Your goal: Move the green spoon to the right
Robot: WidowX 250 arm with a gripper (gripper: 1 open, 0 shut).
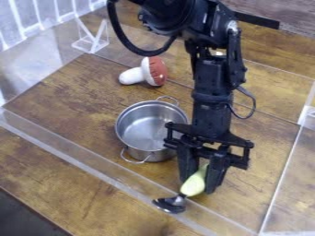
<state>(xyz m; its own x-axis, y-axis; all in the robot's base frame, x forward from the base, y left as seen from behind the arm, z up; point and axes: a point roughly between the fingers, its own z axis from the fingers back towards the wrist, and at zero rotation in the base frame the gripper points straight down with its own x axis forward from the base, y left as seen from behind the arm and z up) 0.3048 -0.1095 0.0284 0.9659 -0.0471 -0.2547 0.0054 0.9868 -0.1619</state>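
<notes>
The green spoon point(193, 184) hangs tilted between the fingers of my gripper point(204, 173), near the front of the wooden table. Its yellow-green handle shows below the black fingers, and its small metal bowl point(174, 206) points down to the front left, close to the table. The gripper is shut on the handle. The spoon is just right of and in front of the steel pot point(150, 128).
A red-capped toy mushroom point(145, 72) lies on its side behind the pot. A clear plastic wall point(87, 152) runs along the table's front and left edge, another stands on the right. A white rack point(87, 39) stands at the back left.
</notes>
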